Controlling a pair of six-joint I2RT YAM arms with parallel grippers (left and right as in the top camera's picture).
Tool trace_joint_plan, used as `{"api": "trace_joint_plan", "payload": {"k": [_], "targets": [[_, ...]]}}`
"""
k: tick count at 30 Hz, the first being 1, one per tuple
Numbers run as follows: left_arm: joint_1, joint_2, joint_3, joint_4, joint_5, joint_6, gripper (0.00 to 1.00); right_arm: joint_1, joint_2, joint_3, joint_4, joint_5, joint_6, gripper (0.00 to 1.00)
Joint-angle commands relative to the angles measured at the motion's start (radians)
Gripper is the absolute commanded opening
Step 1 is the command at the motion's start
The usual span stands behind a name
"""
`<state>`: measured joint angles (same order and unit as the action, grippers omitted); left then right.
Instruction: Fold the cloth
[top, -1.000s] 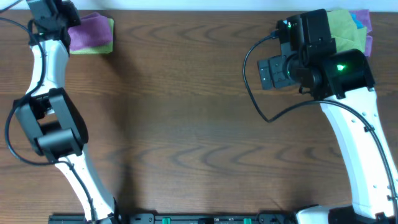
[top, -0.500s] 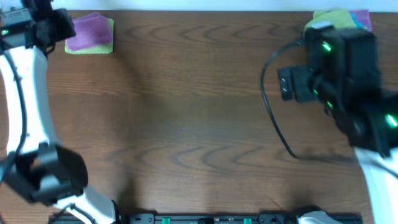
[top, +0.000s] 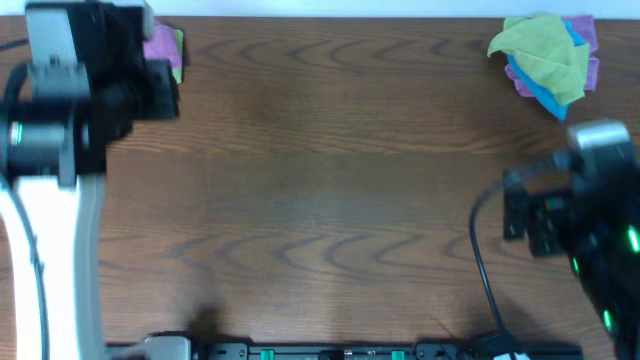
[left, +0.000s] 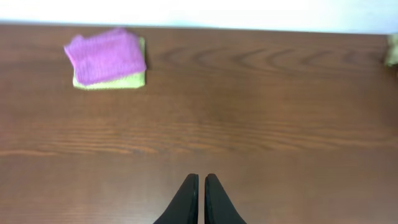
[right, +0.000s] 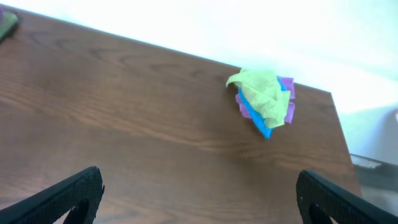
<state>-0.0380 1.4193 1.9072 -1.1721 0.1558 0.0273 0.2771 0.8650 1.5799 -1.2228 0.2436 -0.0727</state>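
Two lots of cloth sit at the far corners of the brown wood-grain worktop (top: 330, 200). Far left is the folded lilac-purple microfibre cloth (left: 106, 55), a soft, fuzzy, near-square pad with slightly rounded corners. It lies on a folded yellow-green cloth (left: 112, 82), which shows only as a strip along the near and right edges. In the overhead view the left arm covers most of this stack.

The left hand (left: 201, 180) has its dark tapered fingers pressed together on nothing, over bare worktop and well apart from the stack. The right hand (right: 199, 177) has its fingers spread wide and empty, well apart from the far-right heap. That heap has a crumpled yellow-green cloth (right: 264, 93) on top, a bright blue cloth (right: 254, 115) below it, and a crumpled lilac cloth (right: 287, 93) peeking out behind.

Judgement: the fold on the left looks finished, with edges roughly squared to the cloth beneath. The step in hand is probably to leave that stack alone.

- Keep the closed fingers off the nap, since microfibre snags and a light pad slides easily on smooth wood.
- If the heap comes next, lift off the top layers first.
- Pinch one corner of one layer only.
- Spread the cloth flat before creasing, because limp cloth bunches.
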Motion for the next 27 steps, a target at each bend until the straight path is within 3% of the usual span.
{"api": "trace_joint_plan", "payload": {"k": [1,7,11,15,17,19,27], "targets": [[-0.07,-0.121,-0.026,-0.031,-0.114,0.006,0.07,-0.001,-0.143,-0.114,0.031,0.006,-0.013,0.99],[-0.12,-0.342,-0.214,-0.053,-0.138,-0.056,0.09,-0.001,-0.317,-0.328,0.086,-0.112,-0.028,0.99],[-0.12,-0.488,-0.38,-0.042,-0.137,-0.093,0.26,-0.001,-0.344,-0.425,0.161,-0.121,-0.011,0.99],[-0.12,-0.576,-0.476,-0.043,-0.138,-0.121,0.6,-0.001,-0.343,-0.464,0.179,-0.121,-0.011,0.99],[-0.12,-0.601,-0.499,-0.044,-0.137,-0.121,0.7,-0.001,-0.343,-0.476,0.173,-0.121,-0.011,0.99],[-0.12,-0.608,-0.503,-0.045,-0.137,-0.121,0.95,-0.001,-0.343,-0.478,0.141,-0.121,-0.011,0.99],[-0.12,-0.608,-0.503,-0.045,-0.132,-0.121,0.95,-0.001,-0.343,-0.479,0.004,-0.121,-0.011,0.99]]}}
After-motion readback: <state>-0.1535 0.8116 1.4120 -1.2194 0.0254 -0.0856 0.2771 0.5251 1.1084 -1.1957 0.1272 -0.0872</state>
